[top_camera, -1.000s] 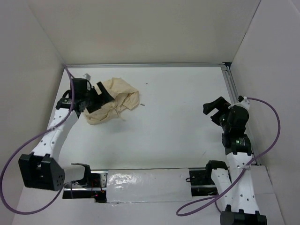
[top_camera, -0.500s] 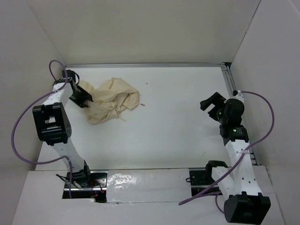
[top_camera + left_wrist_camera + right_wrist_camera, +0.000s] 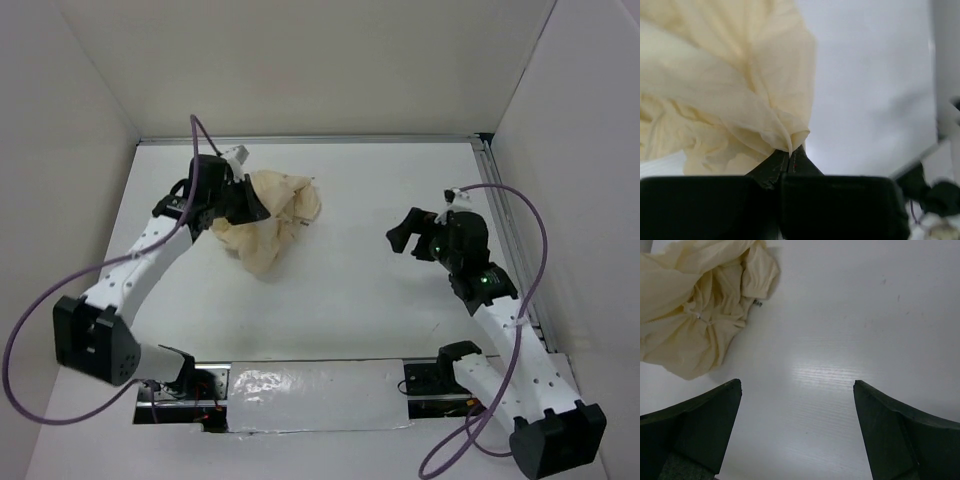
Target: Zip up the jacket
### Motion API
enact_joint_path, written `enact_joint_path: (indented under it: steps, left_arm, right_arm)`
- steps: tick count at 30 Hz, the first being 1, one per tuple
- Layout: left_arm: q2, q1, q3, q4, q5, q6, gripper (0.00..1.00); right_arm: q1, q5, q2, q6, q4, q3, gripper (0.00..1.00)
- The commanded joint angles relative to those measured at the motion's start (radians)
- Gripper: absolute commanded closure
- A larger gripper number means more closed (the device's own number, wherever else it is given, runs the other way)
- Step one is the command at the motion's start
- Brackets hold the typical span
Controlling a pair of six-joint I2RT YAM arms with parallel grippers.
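The jacket (image 3: 272, 225) lies bunched, long axis seemingly near-left to far-right.

Bare bench (image 3: 350, 290) lies between the jacket (image 3: 280, 215) and the right end effector (image 3: 403, 232). Walls (image 3: 300, 70) hem three sides; the jacket is left of centre, toward the far side.

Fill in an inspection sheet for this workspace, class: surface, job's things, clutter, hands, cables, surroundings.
Surface: white flat table, no spills seen.
Job's things: cream wrinkled fabric jacket, bunched at far left; zip state hidden.
Clutter: small dark speck beside the jacket, too small to identify.
Hands: left hand shut, pinching a jacket fold; right hand open, above the table, holding nothing.
Cables: purple cable loops off each arm.
Surroundings: plain pale walls; crinkled silver strip at near edge.
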Motion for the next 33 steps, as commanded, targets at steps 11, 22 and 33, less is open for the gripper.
enact_joint_path:
  steps: [11,22,33]
  left_arm:
    - [-0.078,-0.113,-0.015,-0.243,-0.241,-0.18,0.01]
    - [-0.099,0.263,-0.246,-0.382,-0.19,-0.505,0.01]
    - [0.126,0.198,-0.323,-0.135,-0.012,-0.397,0.28]
  right_arm:
    - [0.349,0.354,0.176,-0.153,0.033,0.124,0.0]
    - [0.507,0.282,0.573,-0.31,0.025,0.456,0.0]
    - [0.566,0.13,0.876,-0.155,0.013,0.607,0.03]
